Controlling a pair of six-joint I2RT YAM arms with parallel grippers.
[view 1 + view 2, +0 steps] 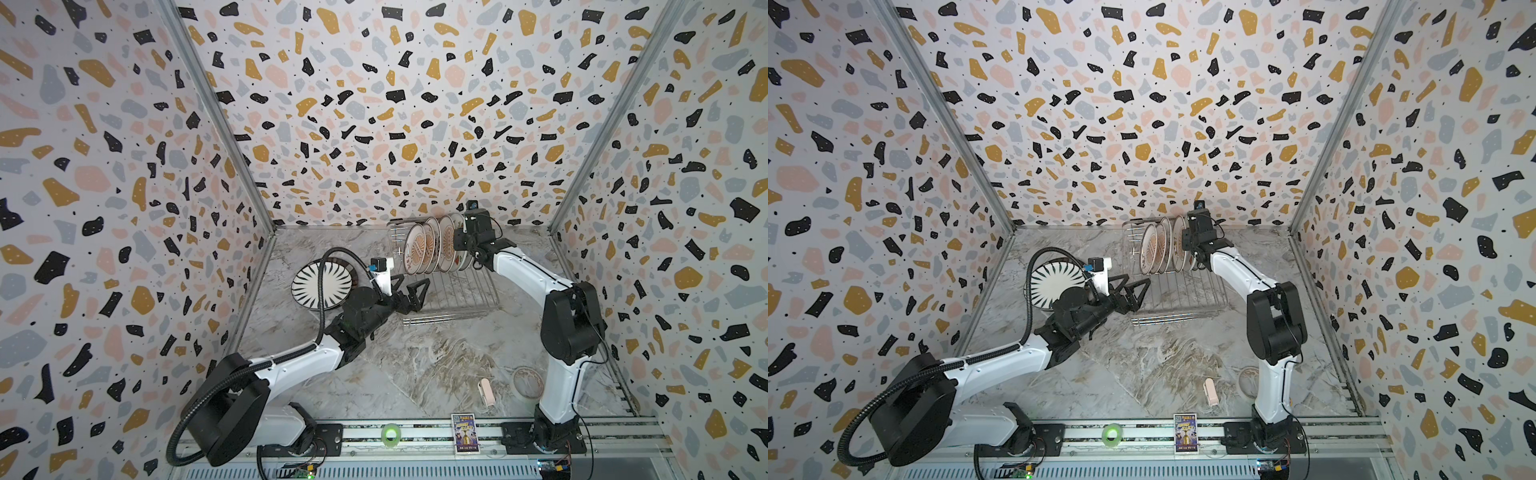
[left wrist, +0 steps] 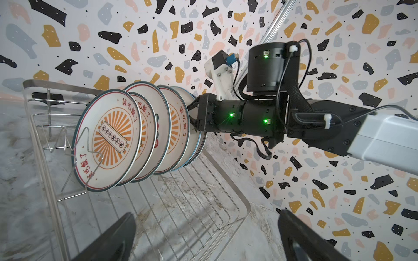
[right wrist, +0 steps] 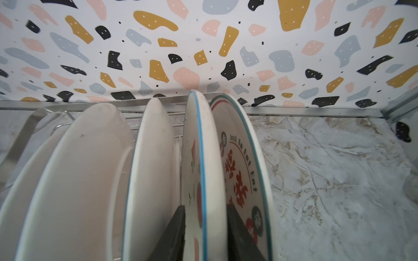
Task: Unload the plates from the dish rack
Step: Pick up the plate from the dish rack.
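- The right gripper [image 3: 204, 206] reaches into the row of standing plates. One black finger [image 3: 174, 232] is on each side of the blue-rimmed plate [image 3: 209, 158] near its rim, not yet closed on it.
- That plate stands on edge in the dish rack [image 1: 457, 301]. The red-lettered plate [image 3: 239, 171] stands just beside it, outside one finger. More plates, showing their white backs, stand outside the other finger.
- In the left wrist view the right gripper [image 2: 192, 114] comes at the row from the side, its fingertips hidden among the plate rims.
- The left gripper [image 1: 409, 297] has its fingers spread wide and holds nothing; it hangs at the rack's edge, well above the wire floor [image 2: 192, 210].
- Ahead of the left gripper's fingertips, the sunburst plate [image 2: 108, 140] is the nearest of the row. It stands on edge against a bent wire prong, its face turned toward that gripper.
- Behind the left gripper, just beside its wrist, the black-striped plate [image 1: 322, 284] lies flat on the marble table [image 1: 415, 365] — out of the rack.
- A translucent tape roll [image 1: 527, 382] lies well apart from both grippers, near the right arm's lower link.
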